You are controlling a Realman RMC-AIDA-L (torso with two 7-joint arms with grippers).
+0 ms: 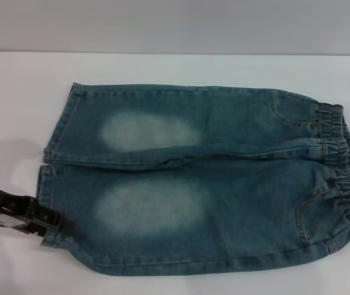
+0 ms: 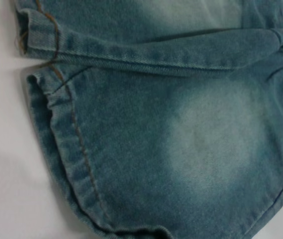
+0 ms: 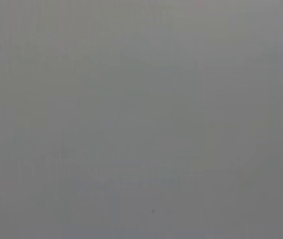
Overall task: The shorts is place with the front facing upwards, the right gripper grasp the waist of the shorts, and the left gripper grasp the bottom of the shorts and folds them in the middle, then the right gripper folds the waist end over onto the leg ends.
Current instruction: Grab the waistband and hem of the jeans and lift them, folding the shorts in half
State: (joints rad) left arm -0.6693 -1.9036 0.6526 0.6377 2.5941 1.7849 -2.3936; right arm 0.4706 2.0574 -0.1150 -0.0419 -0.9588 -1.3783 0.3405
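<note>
The long blue-green denim shorts (image 1: 205, 178) lie flat on the white table (image 1: 162, 67), front side up. They lie sideways. The gathered, ruffled dark blue elastic waist of the shorts (image 1: 347, 166) is at one end. The two straight stitched leg ends (image 1: 51, 178) are at the other end, far from the waist. Each leg has a pale faded oval patch (image 1: 150, 206). One leg lies farther from the robot and one lies nearer, and they meet in a fold along the middle of the shorts.

The left gripper (image 1: 61, 226), a black claw, is low at the hem of the nearer leg. Its tip touches the corner of that hem. I cannot tell if its fingers are spread apart or pinching the cloth.

In the left wrist view the hem of the nearer leg (image 2: 66, 154) is very close. It has a row of orange-tan stitching (image 2: 81, 149) running along it, and the pale patch (image 2: 216, 134) sits just past it. The hem of the other leg (image 2: 37, 30) shows beside it.

The right gripper is not seen near the shorts. The right wrist view shows only plain grey.
</note>
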